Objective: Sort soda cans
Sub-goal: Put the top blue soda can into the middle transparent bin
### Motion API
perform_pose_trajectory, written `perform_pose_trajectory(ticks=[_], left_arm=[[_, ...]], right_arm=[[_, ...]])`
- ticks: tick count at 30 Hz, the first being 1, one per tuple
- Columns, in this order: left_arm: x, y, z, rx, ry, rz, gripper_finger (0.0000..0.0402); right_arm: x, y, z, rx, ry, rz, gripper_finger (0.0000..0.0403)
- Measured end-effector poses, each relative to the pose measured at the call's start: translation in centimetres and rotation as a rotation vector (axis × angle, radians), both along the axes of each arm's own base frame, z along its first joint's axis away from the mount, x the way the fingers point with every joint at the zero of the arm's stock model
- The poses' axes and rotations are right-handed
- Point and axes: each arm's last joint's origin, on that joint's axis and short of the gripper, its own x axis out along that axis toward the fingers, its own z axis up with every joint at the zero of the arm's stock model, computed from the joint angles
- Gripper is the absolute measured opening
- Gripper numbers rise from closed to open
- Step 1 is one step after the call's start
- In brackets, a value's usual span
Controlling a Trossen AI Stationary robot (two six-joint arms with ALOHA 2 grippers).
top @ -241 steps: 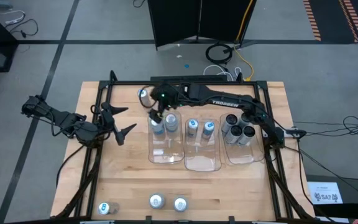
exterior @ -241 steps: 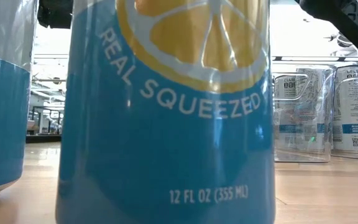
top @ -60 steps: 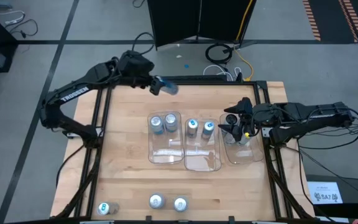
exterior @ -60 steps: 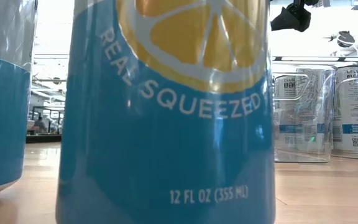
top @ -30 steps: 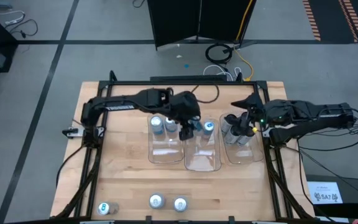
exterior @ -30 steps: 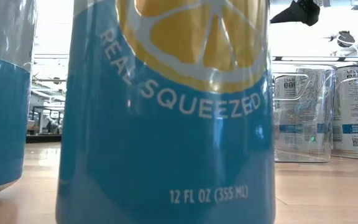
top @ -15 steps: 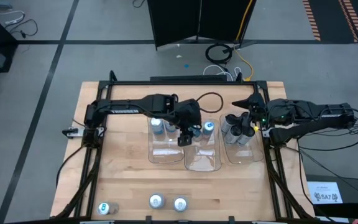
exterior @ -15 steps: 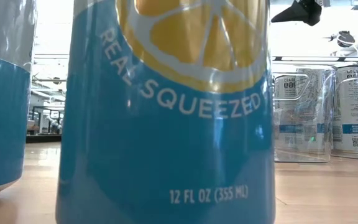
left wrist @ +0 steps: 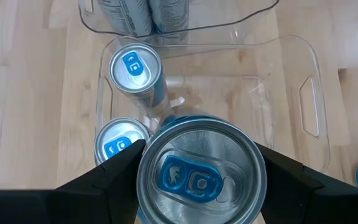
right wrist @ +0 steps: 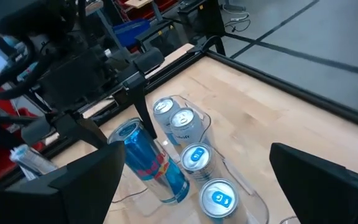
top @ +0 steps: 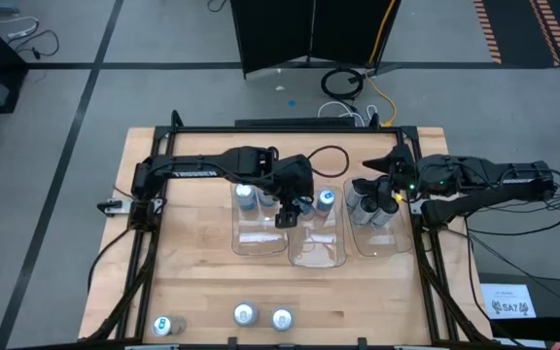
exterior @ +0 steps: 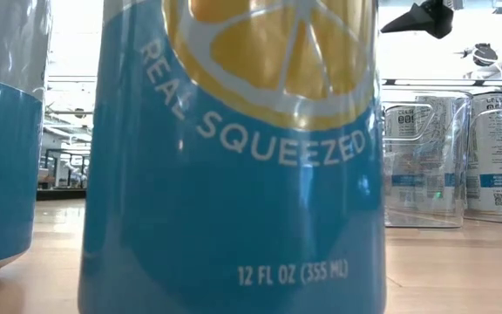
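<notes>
Looking straight down from the high view, three clear trays sit side by side on the wooden desk point(top: 192, 272). The left gripper point(top: 287, 209) reaches over the middle tray point(top: 317, 255), where two blue-topped cans point(top: 326, 200) stand at the far end. Two more cans point(top: 246, 195) stand in the left tray point(top: 259, 241), and dark cans point(top: 377, 212) fill the right tray point(top: 382, 245). The right gripper point(top: 382, 171) hovers high above those dark cans, its jaws spread wide and empty. Three loose cans point(top: 244, 314) wait along the desk's near edge.

From the low view, one blue lemon-printed can point(exterior: 238, 157) fills most of the picture, with another can point(exterior: 3, 131) at the edge. White cans in a tray point(exterior: 425, 157) show behind, and a dark finger tip point(exterior: 421, 17) hangs high above them; which arm it belongs to cannot be told here.

Through the left wrist view, the jaws are closed on a blue soda can point(left wrist: 197, 171), held tilted over the middle tray's point(left wrist: 306, 112) bare floor, beside two standing cans point(left wrist: 135, 68).

In the right wrist view, the blue soda can point(right wrist: 151, 162) is held by the left gripper point(right wrist: 89, 134), tilted over the tray, near four upright cans point(right wrist: 194, 155). The right arm's own fingers point(right wrist: 328, 180) stand far apart.
</notes>
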Motion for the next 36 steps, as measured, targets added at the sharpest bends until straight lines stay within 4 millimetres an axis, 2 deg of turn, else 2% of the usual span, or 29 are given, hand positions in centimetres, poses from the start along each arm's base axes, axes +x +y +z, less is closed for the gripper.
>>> perform_pose_trajectory(ticks=[6,14,23,27,36], left_arm=[[0.0,-0.5,0.0,0.019,0.003,0.026,0.0255],[0.2,-1.5,-0.2,0.013,0.003,0.035,0.0255],[0.2,-1.5,-0.4,-0.017,0.012,0.103,0.0255],[0.7,-1.4,-1.5,-0.005,0.042,0.116,0.0255],[2.8,-1.3,-5.7,0.007,0.14,0.15,0.0255]], right_arm=[[0.0,0.0,0.0,-0.115,0.041,0.049,0.0391],[0.0,0.0,0.0,-0.123,0.046,0.057,0.0391],[-0.1,0.0,-0.3,-0.129,0.078,0.06,0.0391],[-0.1,0.0,-0.4,-0.127,0.088,0.068,0.0391],[-0.1,0.1,-0.4,-0.12,0.091,0.087,0.0391]])
